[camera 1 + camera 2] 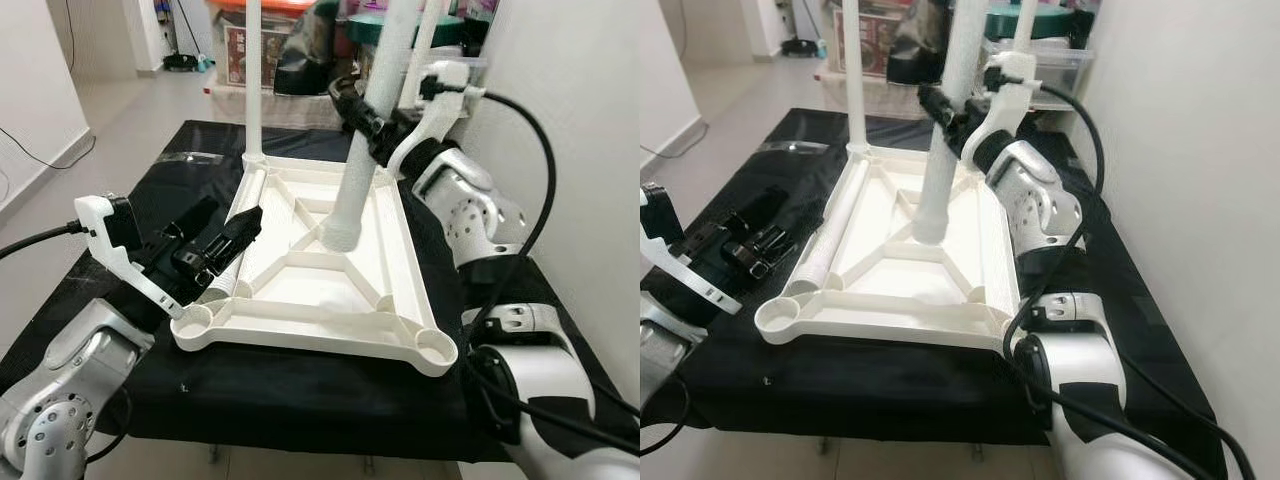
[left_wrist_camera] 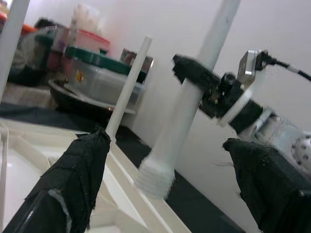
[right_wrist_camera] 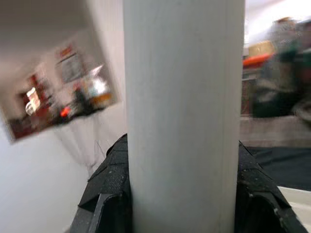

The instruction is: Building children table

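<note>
We see our right end effector (image 1: 365, 120) clamped on a table leg (image 1: 362, 160) above the upturned tabletop (image 1: 320, 270) — left end effector (image 1: 235, 235) spread apart; storage bins (image 1: 400, 30) behind, cut off

White tabletop (image 1: 300, 290) upside down; 2 legs fitted, 1 leg (image 1: 365, 150) tilted above.
</note>
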